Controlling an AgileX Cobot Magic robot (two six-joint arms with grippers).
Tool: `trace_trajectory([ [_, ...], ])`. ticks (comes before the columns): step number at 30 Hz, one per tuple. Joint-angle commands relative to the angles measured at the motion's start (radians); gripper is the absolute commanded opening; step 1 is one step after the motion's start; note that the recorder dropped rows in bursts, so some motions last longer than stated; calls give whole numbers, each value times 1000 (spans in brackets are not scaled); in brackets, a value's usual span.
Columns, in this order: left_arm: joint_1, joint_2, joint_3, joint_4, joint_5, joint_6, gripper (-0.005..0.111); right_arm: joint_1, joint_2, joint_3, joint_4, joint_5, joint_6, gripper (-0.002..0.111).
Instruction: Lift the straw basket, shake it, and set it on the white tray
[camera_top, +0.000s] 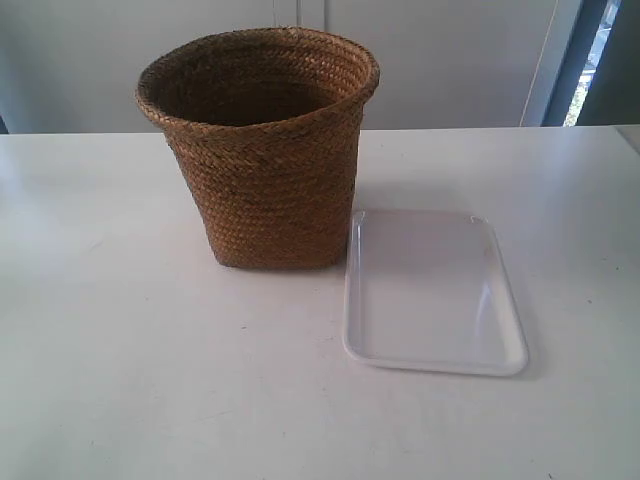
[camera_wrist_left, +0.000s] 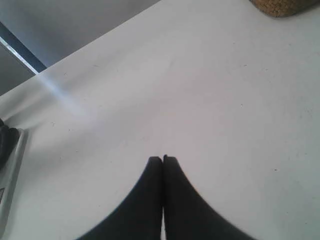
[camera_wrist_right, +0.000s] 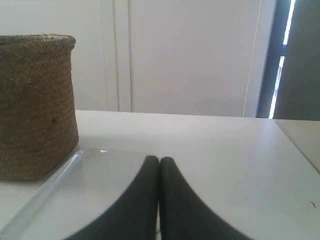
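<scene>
- The straw basket (camera_top: 265, 150) stands upright toward the far edge of the table (camera_top: 120, 350), just beside a far corner of the white tray (camera_top: 432, 290).
- We judge it light, fairly stiff and rough-surfaced; the flared rim, pinched from opposite sides, looks the best hold.
- We see nothing in its dark inside; the tray lies bare.
- The left fingers (camera_wrist_left: 150, 200) and right fingers (camera_wrist_right: 145, 200) are pressed together, holding nothing.

Open table (camera_top: 120, 380) all round — straw basket (camera_top: 268, 175) just beside white tray (camera_top: 425, 300).
</scene>
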Motion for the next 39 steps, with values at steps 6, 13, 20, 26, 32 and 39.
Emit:
trace_trajectory([
  [6,-7,-3,5,-12,0,-1,0,-2,-2,5,-34,-76,-81,0],
  [13,-7,-3,5,14,0,-1,0,-2,-2,5,-34,-287,-81,0],
  [20,-7,-3,5,30,-20,56,0,-2,-2,5,9,-385,209,0],
  [26,-7,-3,5,34,-80,181,0,-2,-2,5,11,-338,706,0],
  [32,-7,-3,5,-286,-286,-118,0,-2,-2,5,11,-247,704,0],
  [39,-7,-3,5,-485,-290,-622,0,-2,-2,5,11,-181,704,0],
])
